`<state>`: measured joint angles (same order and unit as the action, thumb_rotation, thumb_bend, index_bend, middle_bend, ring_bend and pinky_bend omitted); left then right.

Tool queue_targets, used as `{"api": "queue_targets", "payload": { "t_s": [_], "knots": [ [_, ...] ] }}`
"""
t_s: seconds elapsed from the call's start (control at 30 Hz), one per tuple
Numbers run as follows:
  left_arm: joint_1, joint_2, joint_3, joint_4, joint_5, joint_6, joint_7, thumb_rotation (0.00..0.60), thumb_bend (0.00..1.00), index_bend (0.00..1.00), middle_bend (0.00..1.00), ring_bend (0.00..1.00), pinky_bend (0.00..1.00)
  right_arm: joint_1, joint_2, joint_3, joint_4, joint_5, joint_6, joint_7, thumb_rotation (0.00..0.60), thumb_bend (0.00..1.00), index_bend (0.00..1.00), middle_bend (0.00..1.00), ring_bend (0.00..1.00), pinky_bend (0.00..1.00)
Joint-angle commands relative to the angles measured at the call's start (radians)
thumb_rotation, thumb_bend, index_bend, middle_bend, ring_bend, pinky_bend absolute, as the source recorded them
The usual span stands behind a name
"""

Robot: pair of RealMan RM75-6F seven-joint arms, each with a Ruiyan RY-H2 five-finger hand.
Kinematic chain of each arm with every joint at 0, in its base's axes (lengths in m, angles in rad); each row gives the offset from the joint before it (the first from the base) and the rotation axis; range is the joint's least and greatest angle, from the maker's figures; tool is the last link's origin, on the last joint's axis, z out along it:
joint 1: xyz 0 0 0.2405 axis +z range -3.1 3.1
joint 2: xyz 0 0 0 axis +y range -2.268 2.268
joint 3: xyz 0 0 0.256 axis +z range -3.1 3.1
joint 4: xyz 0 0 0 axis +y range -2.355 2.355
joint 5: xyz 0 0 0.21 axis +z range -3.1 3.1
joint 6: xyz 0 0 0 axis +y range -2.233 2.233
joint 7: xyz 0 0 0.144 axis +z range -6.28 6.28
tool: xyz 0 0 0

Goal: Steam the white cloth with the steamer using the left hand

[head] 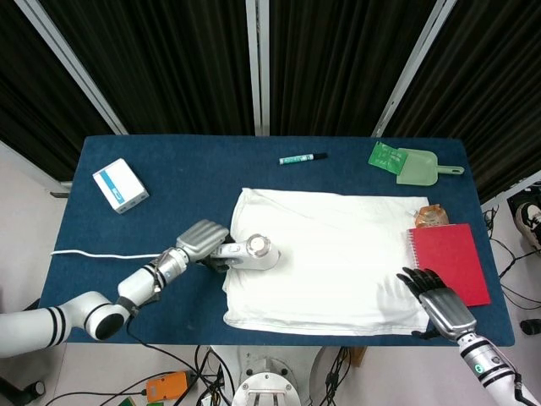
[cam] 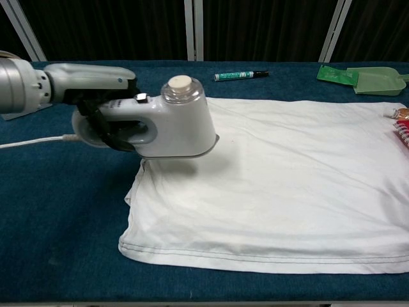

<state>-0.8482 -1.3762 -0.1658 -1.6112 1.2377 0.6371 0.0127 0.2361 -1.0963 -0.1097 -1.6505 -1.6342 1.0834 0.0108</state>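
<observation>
One hand, the left hand (cam: 96,96), is gripping the steamer (cam: 172,125) by its handle, fingers wrapped closed around it, and is holding the steamer over the left edge of the cloth (cam: 287,185). The cloth is lying flat across centre and right of frame, its long axis running left to right, so the unsteamed area is extending rightward from the steamer's nose. The right hand (head: 435,296), fingers spread and holding nothing, is hovering at the cloth's lower right corner.
</observation>
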Motion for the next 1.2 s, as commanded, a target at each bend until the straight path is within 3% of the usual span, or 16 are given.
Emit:
{"api": "queue_targets", "payload": {
  "t_s": [0.03, 0.13, 0.4, 0.8, 1.0, 1.2],
  "knots": [
    [-0.060, -0.084, -0.003, 0.058, -0.006, -0.030, 0.039, 0.600, 0.67, 0.79, 0.92, 0.72, 0.62, 0.027, 0.000, -0.020, -0.014, -0.031, -0.031, 0.009, 0.600, 0.29, 0.00, 0.00, 0.00, 0.00],
    [-0.096, -0.126, 0.001, 0.086, -0.034, -0.045, 0.088, 0.591, 0.67, 0.79, 0.92, 0.72, 0.62, 0.042, -0.004, -0.032, -0.017, -0.046, -0.050, 0.014, 0.600, 0.35, 0.00, 0.00, 0.00, 0.00],
    [-0.172, -0.195, 0.014, 0.151, -0.189, -0.061, 0.215, 0.529, 0.67, 0.79, 0.92, 0.72, 0.62, 0.050, -0.019, -0.044, 0.005, -0.040, -0.054, 0.035, 0.600, 0.35, 0.00, 0.00, 0.00, 0.00],
    [-0.198, -0.216, 0.052, 0.282, -0.405, -0.022, 0.284, 0.525, 0.67, 0.79, 0.92, 0.72, 0.62, 0.045, -0.034, -0.047, 0.042, -0.022, -0.027, 0.069, 0.600, 0.35, 0.00, 0.00, 0.00, 0.00],
    [-0.161, -0.189, 0.060, 0.302, -0.444, 0.046, 0.283, 0.526, 0.66, 0.79, 0.92, 0.72, 0.62, 0.042, -0.041, -0.047, 0.056, -0.021, -0.013, 0.078, 0.600, 0.35, 0.00, 0.00, 0.00, 0.00],
    [-0.112, -0.114, 0.062, 0.189, -0.383, 0.137, 0.277, 0.510, 0.66, 0.79, 0.92, 0.72, 0.62, 0.036, -0.045, -0.050, 0.068, -0.022, 0.008, 0.097, 0.600, 0.35, 0.00, 0.00, 0.00, 0.00]
  ]
}}
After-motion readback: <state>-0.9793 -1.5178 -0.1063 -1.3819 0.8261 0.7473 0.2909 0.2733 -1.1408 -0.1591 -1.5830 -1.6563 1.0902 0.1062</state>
